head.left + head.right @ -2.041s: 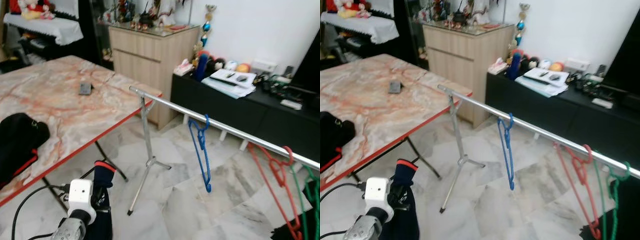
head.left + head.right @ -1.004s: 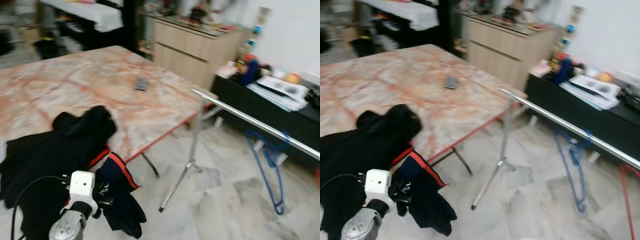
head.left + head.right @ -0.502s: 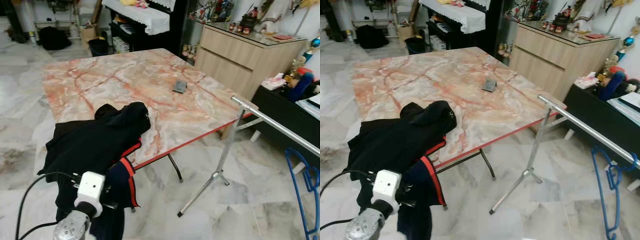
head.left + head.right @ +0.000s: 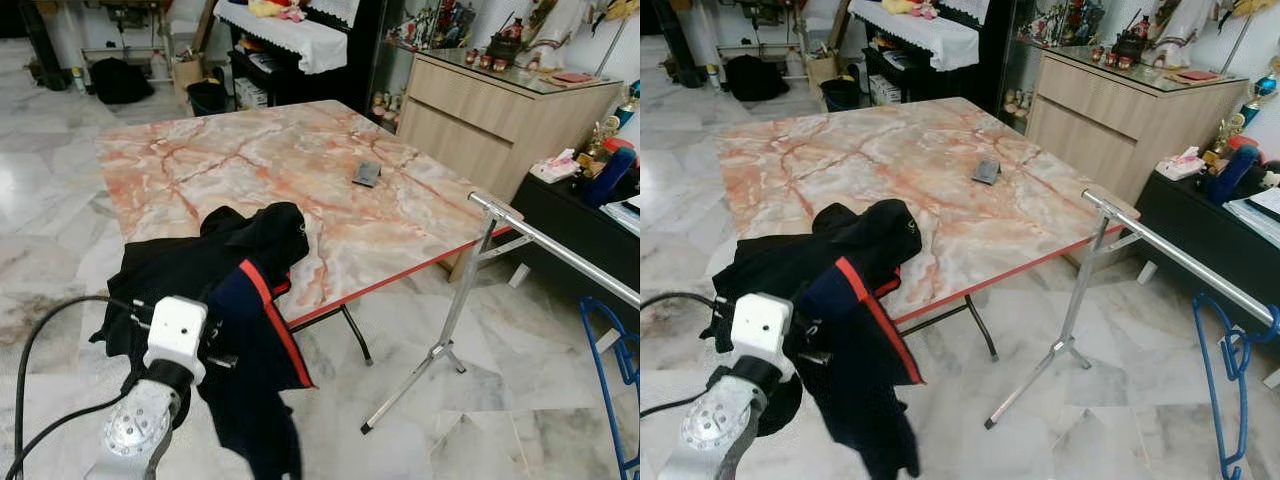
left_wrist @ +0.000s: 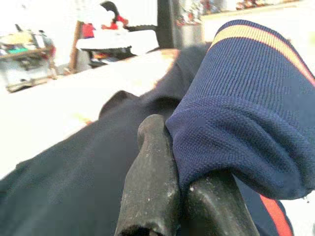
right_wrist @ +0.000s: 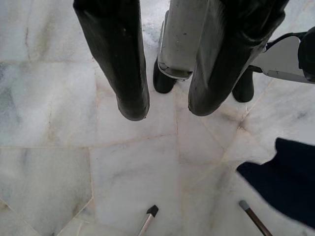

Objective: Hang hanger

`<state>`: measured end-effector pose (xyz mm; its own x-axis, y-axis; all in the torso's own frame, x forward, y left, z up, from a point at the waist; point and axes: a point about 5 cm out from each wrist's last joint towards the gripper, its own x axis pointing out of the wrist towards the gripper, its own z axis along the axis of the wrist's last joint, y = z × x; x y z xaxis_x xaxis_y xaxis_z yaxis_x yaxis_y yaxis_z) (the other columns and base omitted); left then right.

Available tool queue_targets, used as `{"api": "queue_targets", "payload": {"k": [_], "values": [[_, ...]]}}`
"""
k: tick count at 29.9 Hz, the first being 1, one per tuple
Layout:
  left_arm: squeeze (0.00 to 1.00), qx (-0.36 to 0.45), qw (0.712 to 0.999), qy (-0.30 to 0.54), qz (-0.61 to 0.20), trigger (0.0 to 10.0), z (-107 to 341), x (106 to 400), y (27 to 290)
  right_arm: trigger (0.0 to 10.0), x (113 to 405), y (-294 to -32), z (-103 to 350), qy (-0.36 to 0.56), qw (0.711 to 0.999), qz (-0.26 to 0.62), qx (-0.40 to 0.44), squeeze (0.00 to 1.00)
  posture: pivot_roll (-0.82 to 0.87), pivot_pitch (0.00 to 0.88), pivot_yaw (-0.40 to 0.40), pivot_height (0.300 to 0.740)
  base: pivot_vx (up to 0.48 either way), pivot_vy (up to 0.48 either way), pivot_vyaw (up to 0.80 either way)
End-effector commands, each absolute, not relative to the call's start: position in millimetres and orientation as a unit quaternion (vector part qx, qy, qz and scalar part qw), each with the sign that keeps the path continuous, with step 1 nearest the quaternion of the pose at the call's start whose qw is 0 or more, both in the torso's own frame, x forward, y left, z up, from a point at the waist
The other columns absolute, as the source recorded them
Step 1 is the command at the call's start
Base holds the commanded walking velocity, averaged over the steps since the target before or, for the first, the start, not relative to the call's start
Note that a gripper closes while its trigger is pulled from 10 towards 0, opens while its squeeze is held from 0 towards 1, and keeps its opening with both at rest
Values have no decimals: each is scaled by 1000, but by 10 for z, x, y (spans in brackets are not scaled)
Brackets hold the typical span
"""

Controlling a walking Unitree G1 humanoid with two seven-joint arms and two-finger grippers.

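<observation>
My left gripper is shut on a navy garment with a red-orange stripe, held up beside the near corner of the marble table. The cloth drapes over the fingers and hangs down toward the floor. A black jacket lies heaped on that corner of the table, just behind the held cloth. The silver clothes rail runs off to the right, with a blue hanger hanging from it. My right gripper hangs open over the floor tiles, holding nothing.
A small grey device lies on the table. The rail's tripod stand is planted on the marble floor by the table's right corner. A wooden sideboard and a low black cabinet line the far wall.
The camera has swung left, from the rail toward the table. My left arm has lifted the navy garment higher, so it now hangs in front of the black jacket.
</observation>
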<state>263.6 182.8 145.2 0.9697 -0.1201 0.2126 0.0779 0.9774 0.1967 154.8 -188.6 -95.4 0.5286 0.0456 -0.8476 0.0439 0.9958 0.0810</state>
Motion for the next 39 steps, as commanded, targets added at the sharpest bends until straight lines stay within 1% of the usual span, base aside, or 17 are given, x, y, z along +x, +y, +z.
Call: {"api": "queue_targets", "payload": {"k": [1, 3, 5, 8, 16, 17, 19, 21, 27, 32, 39], "values": [[0, 89, 983, -157, -27, 10000, 1686, 2658, 1866, 10000, 1548, -1900, -954, 489, 871, 1, 43, 0, 95, 7, -62, 740, 0, 0, 0], [0, 84, 983, -160, -17, 10000, 1733, 2658, 1888, 10000, 1551, -1900, -953, 488, 872, 2, 43, 0, 93, 10, -61, 740, 0, 0, 0], [0, 100, 985, -141, -13, 10000, 1680, 2664, 1945, 10000, 1553, -1898, -952, 488, 872, 1, 43, 0, 93, 9, -58, 740, 0, 0, 0], [0, 109, 985, -135, -2, 10000, 1684, 2670, 2003, 10000, 1556, -1893, -952, 487, 872, -1, 45, 0, 83, 13, -52, 740, 0, 0, 0], [0, 142, 977, -158, 6, 10000, 2019, 2759, 2086, 10000, 1563, -1884, -951, 487, 872, -4, 45, 0, 89, 19, -44, 740, 0, 0, 0], [0, 146, 977, -158, 1, 10000, 2053, 2774, 2089, 10000, 1564, -1876, -952, 487, 872, -4, 46, 0, 90, 21, -30, 740, 0, 0, 0], [0, 147, 977, -157, -2, 10000, 2058, 2780, 2098, 10000, 1565, -1865, -953, 486, 873, -7, 50, 0, 87, 20, -19, 740, 0, 0, 0], [0, 149, 978, -144, -9, 10000, 2017, 2778, 2110, 10000, 1561, -1837, -958, 484, 873, -12, 58, 0, 77, 21, 9, 740, 0, 0, 0], [0, 143, 981, -128, -15, 10000, 1955, 2793, 2094, 10000, 1551, -1787, -968, 486, 872, -11, 64, 0, 65, 14, 28, 740, 0, 0, 0], [0, 147, 980, -128, -25, 10000, 2013, 2821, 2088, 10000, 1538, -1757, -976, 489, 870, -12, 65, 0, 82, 0, 40, 740, 270, 0, 0], [0, 160, 979, -123, -9, 10000, 2058, 2851, 2218, 10000, 1542, -1722, -977, 487, 871, -6, 62, 0, 87, 0, 50, 740, 324, 0, 0]]}}
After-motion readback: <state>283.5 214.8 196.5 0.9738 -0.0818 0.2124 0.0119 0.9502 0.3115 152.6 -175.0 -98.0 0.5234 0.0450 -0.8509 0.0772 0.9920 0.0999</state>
